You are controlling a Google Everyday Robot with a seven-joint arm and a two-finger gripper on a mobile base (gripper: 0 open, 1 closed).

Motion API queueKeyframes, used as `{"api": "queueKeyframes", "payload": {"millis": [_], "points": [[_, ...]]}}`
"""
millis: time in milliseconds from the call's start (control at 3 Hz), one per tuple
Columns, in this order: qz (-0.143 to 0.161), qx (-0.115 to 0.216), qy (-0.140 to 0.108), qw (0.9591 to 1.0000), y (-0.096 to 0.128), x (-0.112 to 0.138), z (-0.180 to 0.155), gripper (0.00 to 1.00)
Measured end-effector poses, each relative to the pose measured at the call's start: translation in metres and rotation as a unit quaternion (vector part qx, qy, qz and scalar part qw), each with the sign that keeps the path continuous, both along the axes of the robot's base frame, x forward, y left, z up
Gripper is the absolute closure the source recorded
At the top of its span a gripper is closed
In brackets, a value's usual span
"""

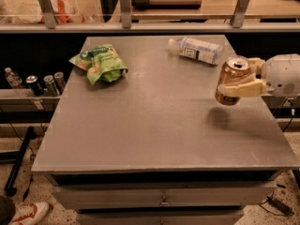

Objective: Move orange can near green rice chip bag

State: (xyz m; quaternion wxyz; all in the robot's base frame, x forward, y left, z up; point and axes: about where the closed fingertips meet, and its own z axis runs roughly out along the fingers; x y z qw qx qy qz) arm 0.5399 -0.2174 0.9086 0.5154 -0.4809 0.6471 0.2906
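The orange can [231, 77], coppery with a silver top, is held off the table at the right side, tilted a little, with its shadow on the surface below it. My gripper [236, 82] comes in from the right edge and is shut on the can, one cream finger across its front and one behind. The green rice chip bag [99, 62] lies at the far left of the grey table [150, 125], well apart from the can.
A clear plastic bottle with a white label [197, 49] lies on its side at the far right of the table, just behind the can. Small dark cans [44, 82] stand on a low shelf to the left. A railing runs along the back.
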Motion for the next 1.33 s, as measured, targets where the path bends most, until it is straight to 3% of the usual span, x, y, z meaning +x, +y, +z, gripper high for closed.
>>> {"api": "queueKeyframes", "payload": {"millis": [333, 1000, 1333], "points": [[0.0, -0.023, -0.029, 0.9993, -0.006, 0.003, 0.036, 1.0], [-0.018, -0.015, -0.04, 0.9989, -0.01, 0.001, 0.042, 1.0], [-0.025, 0.014, -0.052, 0.9982, 0.017, 0.016, 0.041, 1.0]]}}
